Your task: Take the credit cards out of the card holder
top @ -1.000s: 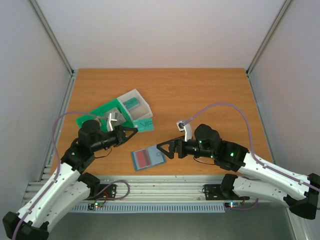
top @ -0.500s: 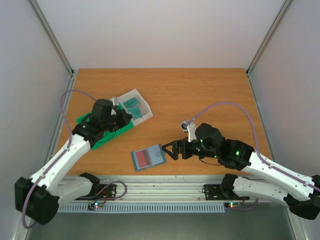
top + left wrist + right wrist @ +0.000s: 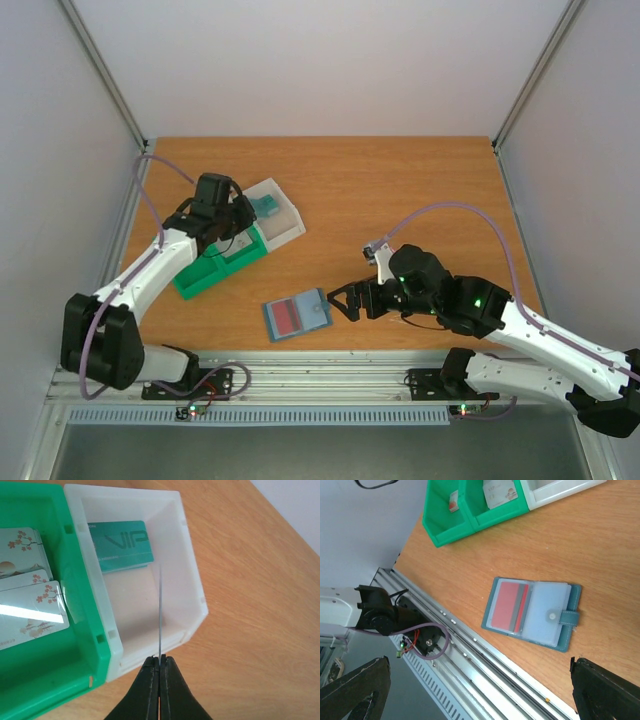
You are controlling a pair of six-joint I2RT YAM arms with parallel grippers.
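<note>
Pinching my left hand [image 3: 160, 661] together on a thin card [image 3: 161, 610] that is showing only its edge, I am holding it upright over the clear compartment [image 3: 192, 570] of the green-and-clear tray [image 3: 75, 645]; whether it is one of the credit cards I cannot tell; the compartment's walls are standing off on either side of it, and a teal card [image 3: 120, 545] is lying flat at the far end. The credit cards [image 3: 30, 605], whitish with pink blossom marks, are lying overlapped in the green compartment next door.

My right hand [image 3: 340, 301] is hovering with its fingers spread wide apart and gripping nothing, just beside the card holder [image 3: 532, 612]; bare wood is running between the holder and the tray. The holder is lying open and flat on the surface [image 3: 400, 190], close to the near edge and the metal rail [image 3: 470, 650]; its slate-blue cover is framing two clear pockets, its snap tab is pointing toward my right hand, and a red card with a grey stripe [image 3: 507, 607] is sitting in the pocket farther from the tab.
</note>
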